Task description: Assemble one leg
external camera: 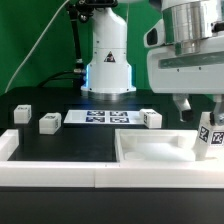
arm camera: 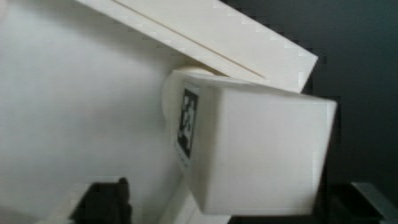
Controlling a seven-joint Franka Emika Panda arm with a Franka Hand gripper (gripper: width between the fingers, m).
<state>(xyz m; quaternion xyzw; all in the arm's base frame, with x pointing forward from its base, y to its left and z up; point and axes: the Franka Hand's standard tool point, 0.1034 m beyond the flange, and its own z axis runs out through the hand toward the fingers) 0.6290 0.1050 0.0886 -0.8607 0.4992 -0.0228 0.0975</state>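
A leg [external camera: 208,136], a small white block with square tags, stands upright at the right corner of the large white tray-like piece [external camera: 150,152]. My gripper [external camera: 203,114] hangs just above it, open. In the wrist view the leg [arm camera: 258,140] lies between my two dark fingers [arm camera: 111,203], with a wide gap on one side and a narrow one on the other. The tray-like piece [arm camera: 71,100] fills the space behind the leg. Three more legs lie on the black table: one [external camera: 22,115], a second [external camera: 48,123] and a third [external camera: 152,119].
The marker board [external camera: 100,118] lies flat in front of the robot base [external camera: 107,60]. A low white wall [external camera: 12,146] runs along the front and up the exterior view's left side of the table.
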